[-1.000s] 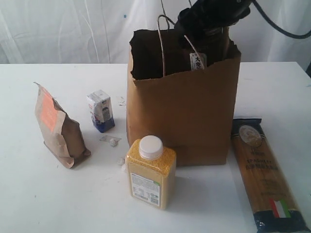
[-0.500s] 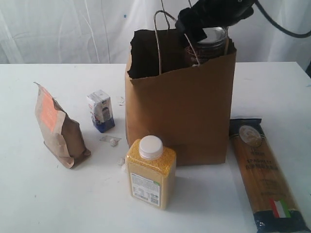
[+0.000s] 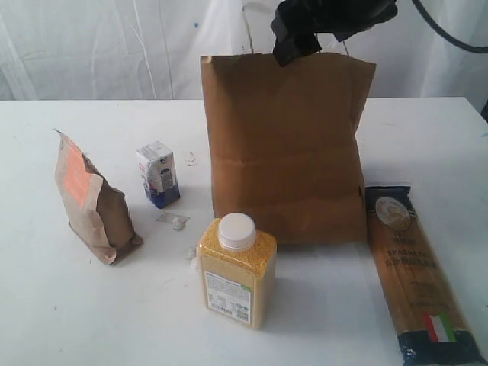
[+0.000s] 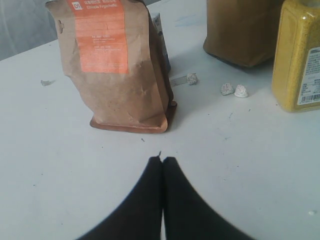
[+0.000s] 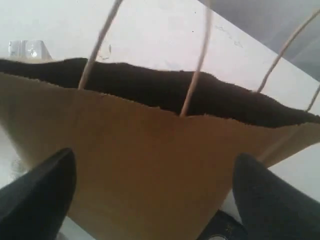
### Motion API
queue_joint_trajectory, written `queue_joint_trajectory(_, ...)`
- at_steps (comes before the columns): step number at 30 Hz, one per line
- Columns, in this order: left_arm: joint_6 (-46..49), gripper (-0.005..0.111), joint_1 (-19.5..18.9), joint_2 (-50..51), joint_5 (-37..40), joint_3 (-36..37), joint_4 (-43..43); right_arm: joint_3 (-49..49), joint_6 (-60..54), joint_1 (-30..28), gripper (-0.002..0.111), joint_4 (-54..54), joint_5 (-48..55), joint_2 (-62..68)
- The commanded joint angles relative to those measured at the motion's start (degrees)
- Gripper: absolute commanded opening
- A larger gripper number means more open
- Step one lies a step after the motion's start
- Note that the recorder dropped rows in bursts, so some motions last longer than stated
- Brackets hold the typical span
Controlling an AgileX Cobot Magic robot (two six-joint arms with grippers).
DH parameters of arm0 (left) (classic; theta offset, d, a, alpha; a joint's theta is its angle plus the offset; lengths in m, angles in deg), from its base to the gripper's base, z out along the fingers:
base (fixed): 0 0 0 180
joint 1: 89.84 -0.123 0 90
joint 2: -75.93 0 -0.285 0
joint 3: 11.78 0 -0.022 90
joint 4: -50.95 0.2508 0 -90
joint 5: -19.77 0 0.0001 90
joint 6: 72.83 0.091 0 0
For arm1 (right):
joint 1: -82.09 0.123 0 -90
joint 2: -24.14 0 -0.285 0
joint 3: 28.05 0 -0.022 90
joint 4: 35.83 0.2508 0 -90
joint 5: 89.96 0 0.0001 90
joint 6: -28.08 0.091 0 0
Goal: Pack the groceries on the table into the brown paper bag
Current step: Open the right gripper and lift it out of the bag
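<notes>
Your right gripper [image 5: 152,160] hung spread wide just above the top edge of the tall brown kraft paper bag [image 3: 286,152], which stood mid-way across the white desk [image 3: 61,305] and looked to lean forward. I'd say snagging a twisted loop handle [image 5: 197,65] could topple it onto the yellow-grain bottle with the white cap [image 3: 236,271] at its 6 o'clock. Your left gripper [image 4: 162,161] was pressed together, empty. Count outside the bag: one bottle, one brown orange-labelled pouch [image 3: 91,202] at 8, one small white-blue carton [image 3: 158,174] at 9, one long spaghetti packet [image 3: 415,274] at 4.
</notes>
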State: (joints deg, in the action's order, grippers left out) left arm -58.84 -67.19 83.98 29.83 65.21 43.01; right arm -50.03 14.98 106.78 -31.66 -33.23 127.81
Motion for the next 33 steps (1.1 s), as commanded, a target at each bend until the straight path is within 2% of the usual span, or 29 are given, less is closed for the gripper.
queue_joint_trajectory(1, -0.2, 0.000, -0.2, -0.3, 0.0, 0.2, -0.3, 0.0, -0.1, -0.1, 0.079, 0.1, 0.1, -1.0)
queue_joint_trajectory(8, -0.2, 0.000, -0.2, -0.3, 0.0, 0.2, -0.3, 0.0, -1.5, -0.1, 0.079, -0.1, 1.7, -3.7)
queue_joint_trajectory(18, -0.2, 0.000, -0.2, -0.3, 0.0, 0.2, -0.3, 0.0, -10.9, -0.1, 0.077, -1.6, 10.0, -8.9)
queue_joint_trajectory(23, -0.2, 0.000, -0.2, -0.3, 0.0, 0.2, -0.3, 0.7, -20.9, -0.1, 0.069, -1.5, 13.2, -10.1)
queue_joint_trajectory(27, -0.2, 0.000, -0.2, -0.3, 0.0, 0.2, -0.3, 3.7, -29.0, -0.2, 0.069, -1.4, 13.2, -10.1)
queue_joint_trajectory(33, -0.2, 0.000, -0.2, -0.3, 0.0, 0.2, -0.3, 6.0, -38.1, -2.4, 0.069, -0.7, 7.8, -8.5)
